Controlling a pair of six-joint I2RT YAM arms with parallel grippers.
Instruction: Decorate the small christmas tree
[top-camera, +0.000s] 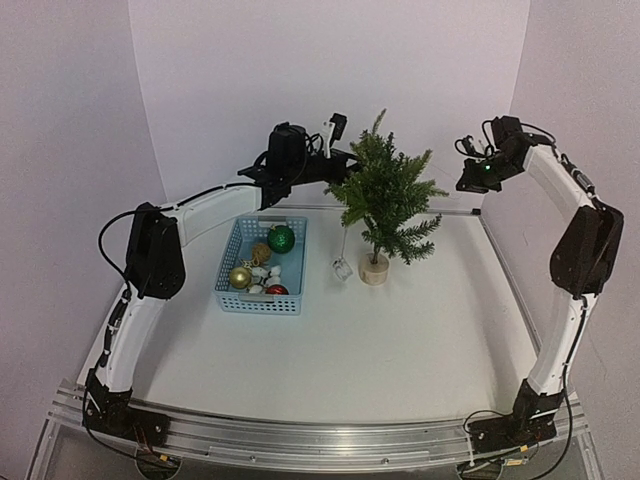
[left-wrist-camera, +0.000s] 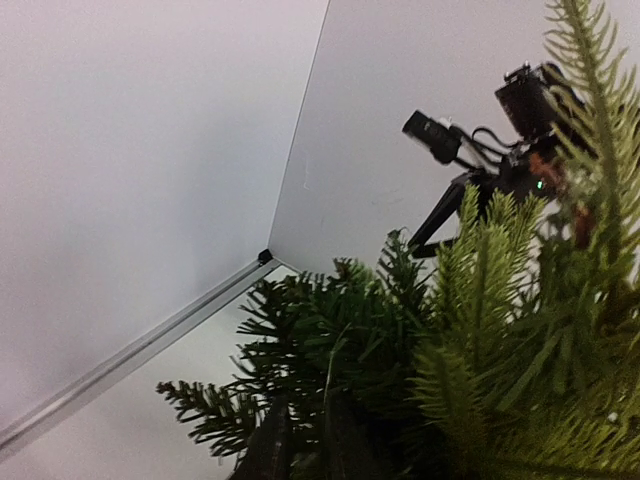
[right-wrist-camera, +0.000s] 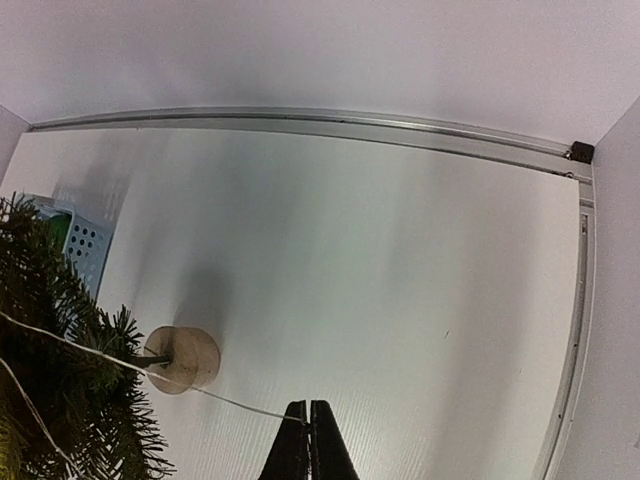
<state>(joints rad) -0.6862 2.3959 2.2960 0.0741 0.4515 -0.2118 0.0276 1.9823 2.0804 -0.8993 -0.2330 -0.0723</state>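
two arms reach toward the tree (top-camera: 385, 195) from opposite sides. the left gripper (top-camera: 338, 162) is up against the upper branches on the basket side. in its wrist view the left fingers (left-wrist-camera: 268, 452) show only as two dark shapes sunk into the needles, with green sprigs between and all around them. i cannot tell whether they are parted or closed on a twig.

the right gripper (top-camera: 468, 182) is held high, well apart from the tree. its fingers (right-wrist-camera: 318, 450) are pressed flat together. a thin white wire (right-wrist-camera: 230, 400) runs from the branches, across the round wooden base (right-wrist-camera: 182, 358), straight to the fingertips and ends there, so it looks pinched between them.

the tree stands upright on the table (top-camera: 400, 340), below and to the basket side of the right fingers, and directly ahead of the left ones. a second stretch of wire hangs from its branches to a small clear piece (top-camera: 343, 268) lying just beside the base.

the basket (top-camera: 256, 303) sits below the left fingers, near the tree but not touching it. it holds a green ball (top-camera: 281, 238), a gold ball (top-camera: 240, 277) and a few smaller ornaments.
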